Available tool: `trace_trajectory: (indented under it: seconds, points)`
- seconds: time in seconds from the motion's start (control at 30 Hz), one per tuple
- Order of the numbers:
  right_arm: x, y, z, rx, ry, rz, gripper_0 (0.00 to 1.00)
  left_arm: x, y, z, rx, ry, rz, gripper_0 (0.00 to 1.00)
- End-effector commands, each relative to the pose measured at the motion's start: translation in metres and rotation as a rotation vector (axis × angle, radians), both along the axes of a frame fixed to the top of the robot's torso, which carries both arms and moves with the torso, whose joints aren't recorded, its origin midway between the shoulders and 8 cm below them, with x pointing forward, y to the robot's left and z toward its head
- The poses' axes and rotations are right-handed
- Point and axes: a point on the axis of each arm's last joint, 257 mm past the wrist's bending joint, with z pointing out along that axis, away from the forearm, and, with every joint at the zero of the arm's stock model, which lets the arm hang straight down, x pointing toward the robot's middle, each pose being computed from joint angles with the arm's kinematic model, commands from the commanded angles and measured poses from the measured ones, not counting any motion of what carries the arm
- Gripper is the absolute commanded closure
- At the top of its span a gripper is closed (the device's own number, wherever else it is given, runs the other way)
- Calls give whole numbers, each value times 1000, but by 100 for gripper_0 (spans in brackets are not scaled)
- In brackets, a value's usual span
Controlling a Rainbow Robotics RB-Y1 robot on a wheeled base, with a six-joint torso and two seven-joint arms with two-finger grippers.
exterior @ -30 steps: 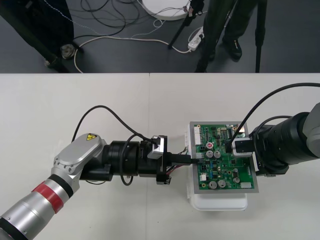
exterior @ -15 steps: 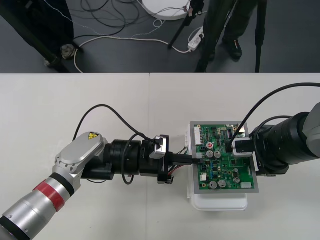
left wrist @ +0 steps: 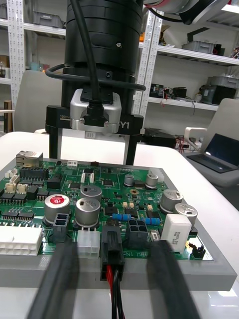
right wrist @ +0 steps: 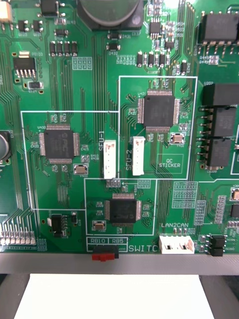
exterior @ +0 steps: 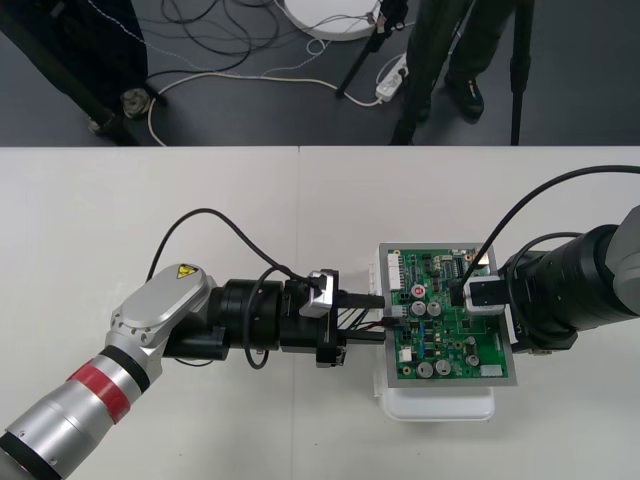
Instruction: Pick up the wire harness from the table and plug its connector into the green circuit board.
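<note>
Left end effector: fingers spread, released, flanking black plug seated in green circuit board edge; wires trail back, far end hidden. Right end effector: spread, over board's far side, fingertips obscured.

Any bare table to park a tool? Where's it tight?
Free: table between its far edge and the left arm; the strip beyond the circuit board. Crowded: left hand at the board's left edge, around the plug; right hand over the board.

Shows silver left arm with red ring, yellow warning sticker, looping black cable, black-fingered left tool; right arm black.
</note>
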Motion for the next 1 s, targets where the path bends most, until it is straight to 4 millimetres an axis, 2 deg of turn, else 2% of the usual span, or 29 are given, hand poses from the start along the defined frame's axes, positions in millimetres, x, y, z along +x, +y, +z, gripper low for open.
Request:
trace_trajectory:
  seconds: [0.03, 0.1, 0.23, 0.4, 0.57, 0.77, 0.9, 1.0]
  points:
    - [-4, 19, 2, 44, -2, 20, 0, 1, -17, 26, -32, -51, -26, 24]
    - [0, 13, 0, 36, -3, 10, 0, 1, -12, 25, -29, -45, -28, 10]
    - [8, 1, -1, 22, -15, 22, 0, 2, -9, 26, -31, -46, -25, 0]
    - [14, -15, -2, 9, -17, 51, 0, 3, -8, 27, -34, -44, -23, 0]
    - [18, -31, -3, 35, 1, 53, 0, 7, 2, 23, -21, -37, -9, 0]
    - [24, -45, -3, 84, 21, 55, 0, 16, 31, 8, 35, -36, 20, 0]
    - [26, -50, -1, 121, 33, 59, 0, 14, 50, 0, 61, -31, 16, 0]
    - [29, -49, 3, 165, 41, 64, 0, 12, 71, -8, 109, -42, 2, 0]
